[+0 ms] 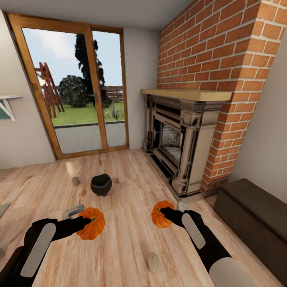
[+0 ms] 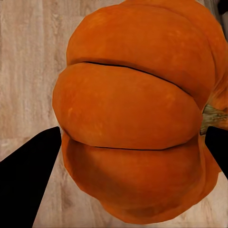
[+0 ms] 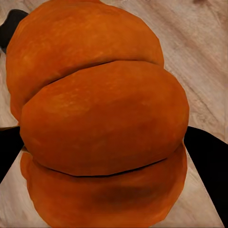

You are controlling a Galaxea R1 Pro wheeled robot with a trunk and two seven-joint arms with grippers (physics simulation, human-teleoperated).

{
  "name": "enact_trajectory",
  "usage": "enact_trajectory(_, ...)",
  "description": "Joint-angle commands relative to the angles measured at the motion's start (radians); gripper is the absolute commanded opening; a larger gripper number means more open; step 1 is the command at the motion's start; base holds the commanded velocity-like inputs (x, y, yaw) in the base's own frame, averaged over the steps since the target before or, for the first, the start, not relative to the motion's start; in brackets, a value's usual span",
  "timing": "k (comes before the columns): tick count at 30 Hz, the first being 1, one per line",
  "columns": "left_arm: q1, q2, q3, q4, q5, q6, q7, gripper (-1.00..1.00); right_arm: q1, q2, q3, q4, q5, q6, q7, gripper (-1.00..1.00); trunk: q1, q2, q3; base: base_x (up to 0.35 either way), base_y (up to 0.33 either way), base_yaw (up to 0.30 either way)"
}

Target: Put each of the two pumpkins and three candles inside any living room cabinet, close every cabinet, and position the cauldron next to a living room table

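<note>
Each gripper holds a bright orange pumpkin above the plank floor. My left gripper [image 1: 84,224] is shut on the left pumpkin [image 1: 93,225], whose ribs show close up [image 2: 128,104] between the black fingers [image 2: 28,175]. My right gripper [image 1: 166,216] is shut on the right pumpkin [image 1: 159,215], also seen close up [image 3: 99,118]. The black cauldron [image 1: 101,184] stands on the floor beyond them. One candle [image 1: 75,181] stands left of the cauldron, and another candle [image 1: 152,262] stands near me between the arms. The dark-brown cabinet [image 1: 255,215] sits shut at the right wall.
The red-brick fireplace [image 1: 179,147] rises ahead on the right, next to the cabinet's far end. Wood-framed glass doors [image 1: 75,91] close off the far wall. A grey flat corner [image 1: 3,209] pokes in at the left edge; I cannot tell whether it is the table.
</note>
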Motion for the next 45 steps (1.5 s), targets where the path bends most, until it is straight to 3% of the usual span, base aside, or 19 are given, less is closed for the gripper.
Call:
enact_trajectory(1, -0.001, 0.000, 0.000, -0.002, 0.008, 0.003, 0.011, -1.00, -0.001, 0.000, 0.004, -0.002, -0.009, 0.000, -0.013, -1.00, 0.000, -0.001, -0.001, 0.000, 0.000, 0.000)
enact_trajectory(7, -0.001, -0.003, -0.001, -0.003, 0.008, 0.003, 0.009, -1.00, -0.001, 0.001, 0.009, 0.000, -0.009, 0.000, -0.011, -1.00, 0.000, -0.001, -0.001, 0.000, 0.000, 0.000)
enact_trajectory(12, -0.001, -0.028, -0.004, -0.005, 0.008, 0.003, 0.009, -1.00, -0.001, 0.007, 0.009, 0.000, -0.009, 0.001, -0.010, -1.00, 0.000, -0.001, -0.001, 0.000, 0.000, 0.000)
enact_trajectory(18, 0.000, -0.034, -0.005, -0.004, 0.008, 0.000, 0.010, -1.00, -0.003, 0.004, 0.012, -0.002, -0.009, 0.009, -0.016, -1.00, 0.000, -0.001, -0.001, -0.046, 0.000, 0.000)
enact_trajectory(21, 0.000, -0.035, -0.025, 0.000, 0.009, 0.002, 0.010, -1.00, -0.001, -0.002, 0.010, 0.000, -0.009, 0.010, -0.017, -1.00, 0.000, -0.001, -0.001, -0.267, 0.000, 0.000)
enact_trajectory(23, 0.000, -0.035, -0.064, 0.003, 0.008, 0.004, 0.010, -1.00, 0.005, -0.007, 0.009, 0.004, -0.010, 0.009, -0.017, -1.00, 0.000, -0.001, -0.001, -0.116, 0.000, 0.000)
enact_trajectory(26, 0.000, -0.035, -0.104, 0.019, 0.010, 0.003, 0.012, -1.00, 0.066, -0.016, 0.005, 0.006, -0.010, 0.003, -0.016, -1.00, 0.000, -0.001, -0.001, -0.031, 0.000, 0.000)
enact_trajectory(29, 0.000, -0.034, -0.112, 0.081, 0.010, 0.002, 0.012, -1.00, 0.109, -0.024, 0.004, 0.004, -0.009, 0.000, -0.016, -1.00, -0.008, 0.013, 0.005, -0.007, 0.000, 0.000)
enact_trajectory(32, 0.000, -0.033, -0.111, 0.233, 0.006, -0.006, 0.008, -1.00, 0.158, -0.035, 0.003, 0.007, -0.007, -0.004, -0.015, -1.00, -0.019, 0.034, 0.014, -0.001, 0.000, 0.000)
enact_trajectory(34, 0.000, -0.033, -0.113, 0.298, 0.004, -0.052, 0.007, -1.00, 0.196, -0.053, 0.002, 0.006, -0.008, -0.019, -0.014, -1.00, -0.027, 0.048, 0.020, 0.000, 0.000, 0.000)
enact_trajectory(37, 0.000, -0.032, -0.114, 0.328, 0.002, -0.094, 0.008, -1.00, 0.223, -0.076, 0.001, 0.016, -0.012, -0.036, -0.013, -1.00, -0.038, 0.069, 0.027, 0.000, 0.000, -0.087)
enact_trajectory(45, 0.000, -0.032, -0.114, 0.328, 0.004, -0.106, 0.007, -1.00, 0.231, -0.083, -0.002, 0.139, -0.010, -0.133, -0.007, -1.00, -0.069, 0.125, 0.044, 0.000, 0.000, -0.213)
